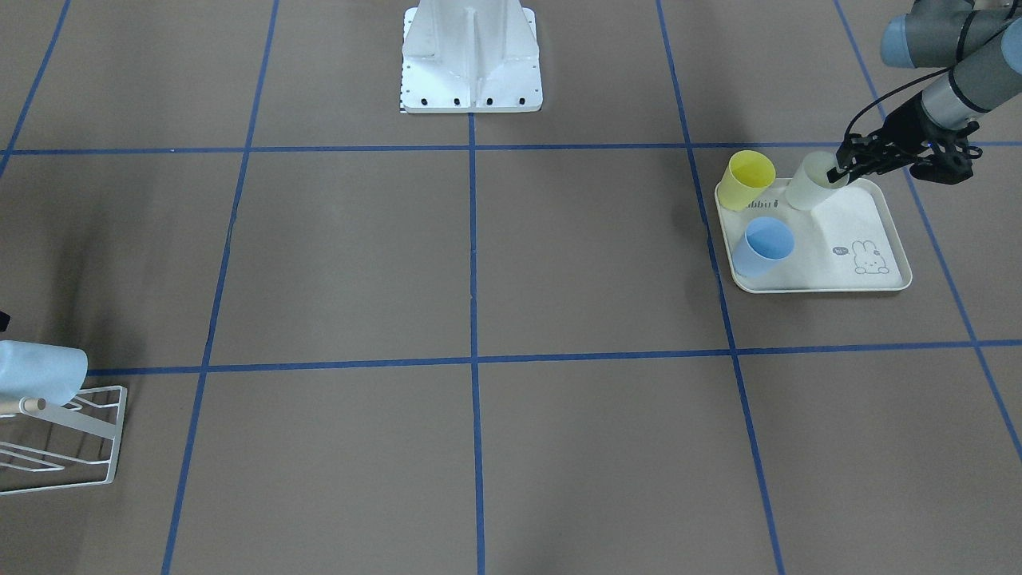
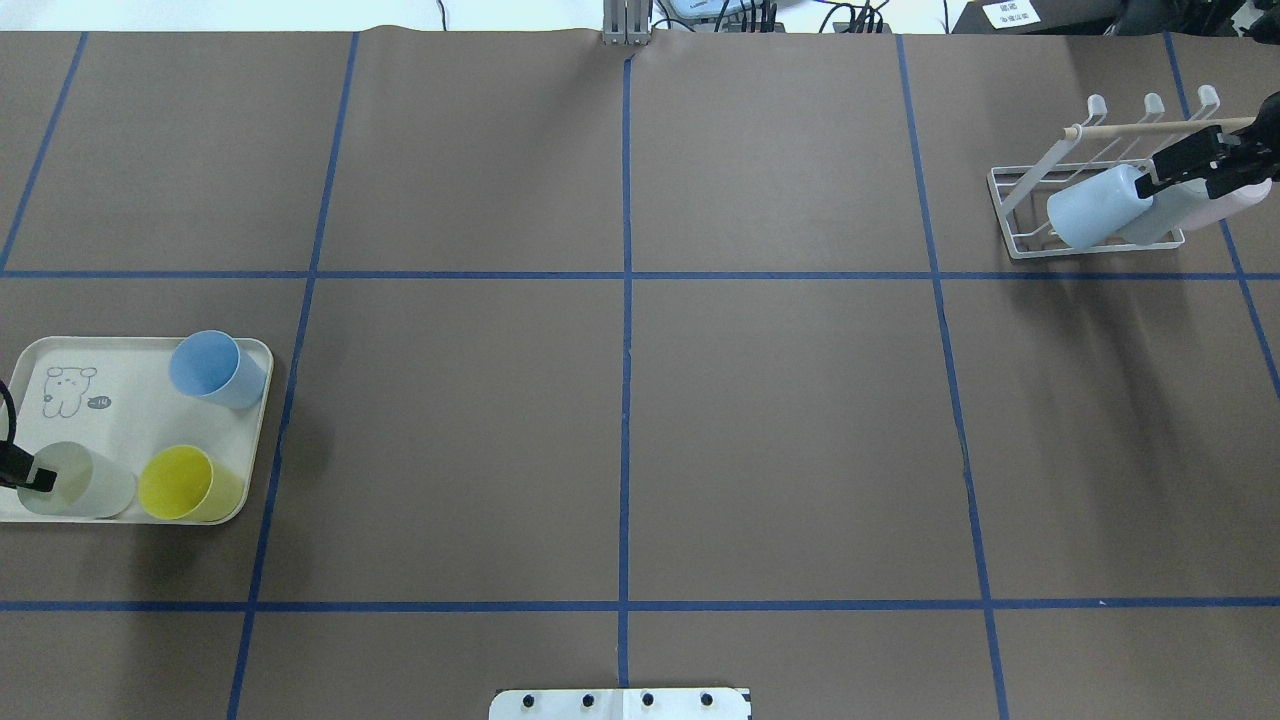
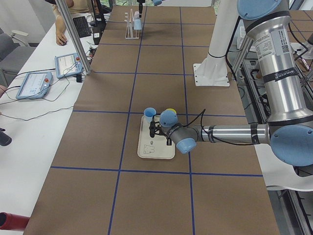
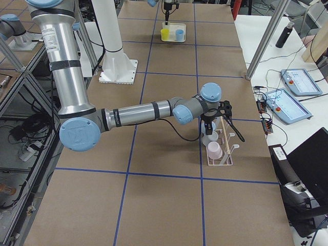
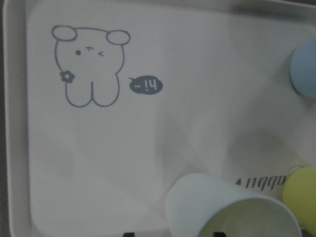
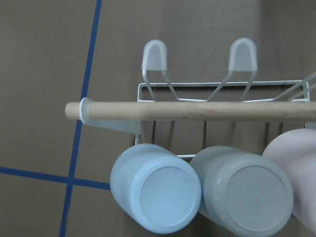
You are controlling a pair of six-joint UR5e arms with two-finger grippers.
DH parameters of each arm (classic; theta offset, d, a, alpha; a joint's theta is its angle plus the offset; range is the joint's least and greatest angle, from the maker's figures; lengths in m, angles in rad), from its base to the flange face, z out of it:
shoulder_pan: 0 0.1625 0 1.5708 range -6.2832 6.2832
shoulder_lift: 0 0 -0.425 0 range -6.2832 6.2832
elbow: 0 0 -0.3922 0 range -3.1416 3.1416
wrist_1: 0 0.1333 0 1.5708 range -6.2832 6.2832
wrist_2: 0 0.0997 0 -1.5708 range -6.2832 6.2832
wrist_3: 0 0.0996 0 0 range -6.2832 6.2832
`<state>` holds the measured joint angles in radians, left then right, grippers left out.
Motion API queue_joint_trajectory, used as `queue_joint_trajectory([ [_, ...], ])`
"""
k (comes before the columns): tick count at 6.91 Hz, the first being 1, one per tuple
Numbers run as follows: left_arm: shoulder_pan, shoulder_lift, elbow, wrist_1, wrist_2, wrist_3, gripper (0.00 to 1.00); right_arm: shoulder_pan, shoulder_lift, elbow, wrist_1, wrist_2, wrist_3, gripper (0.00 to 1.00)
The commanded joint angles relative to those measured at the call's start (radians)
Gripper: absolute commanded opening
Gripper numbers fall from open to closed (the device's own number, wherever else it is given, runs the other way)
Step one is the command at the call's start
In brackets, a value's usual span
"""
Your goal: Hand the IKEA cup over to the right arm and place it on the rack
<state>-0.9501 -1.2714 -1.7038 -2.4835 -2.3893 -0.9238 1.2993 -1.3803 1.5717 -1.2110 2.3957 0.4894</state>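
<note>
The step in hand looks like the pickup that opens the transfer. The left gripper (image 1: 840,169) sits at the lip of the pale green cup (image 1: 810,185), which stands mouth-up on the cream rabbit-print tray (image 1: 830,288) and shows no sign of being lifted. In the left wrist view only the 2 fingertips (image 5: 217,233) show, as dark tips at the bottom edge. They are clearly apart: 1 hangs over the cup's open mouth and the other is outside the wall, so the rim runs between them. Whether either pad touches the wall cannot be told from these views, and nothing is clamped yet. The yellow cup (image 1: 746,180) stands just beside the pale one, on the far side of it from the fingers. The blue cup (image 1: 764,246) is farther off on the tray, clear of both fingers. The next move probably calls for closing on that wall and lifting straight up, so the yellow cup is not knocked. The cup would then go toward the middle of the table, held so that part of it is left free for the other arm. The right gripper (image 2: 1175,165) hovers at the rack (image 1: 80,421), well away from the tray, and its fingers are apart, though I cannot tell exactly how far they are spread. Below it hang 3 cups under the wooden peg (image 6: 197,109): light blue (image 6: 155,187), grey-blue (image 6: 242,195) and pink (image 6: 296,168).
</note>
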Motion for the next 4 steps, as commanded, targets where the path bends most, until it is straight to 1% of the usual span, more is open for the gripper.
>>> queue_joint_trajectory([
  [1, -0.043, 0.006, -0.02, -0.003, -0.074, 0.0, 0.0, -0.002, 0.001, 0.007, 0.001, -0.001, 0.0, 1.0],
  [2, -0.197, 0.006, -0.031, -0.003, -0.141, 0.0, 0.0, -0.009, 0.003, 0.014, 0.001, -0.001, 0.0, 1.0],
  [3, -0.29, 0.004, -0.031, -0.003, -0.198, 0.002, 0.0, -0.023, 0.01, 0.019, 0.001, -0.004, 0.0, 1.0],
  [4, -0.377, 0.004, -0.054, 0.0, -0.221, 0.0, 0.0, -0.037, 0.013, 0.019, 0.033, -0.006, 0.002, 1.0],
])
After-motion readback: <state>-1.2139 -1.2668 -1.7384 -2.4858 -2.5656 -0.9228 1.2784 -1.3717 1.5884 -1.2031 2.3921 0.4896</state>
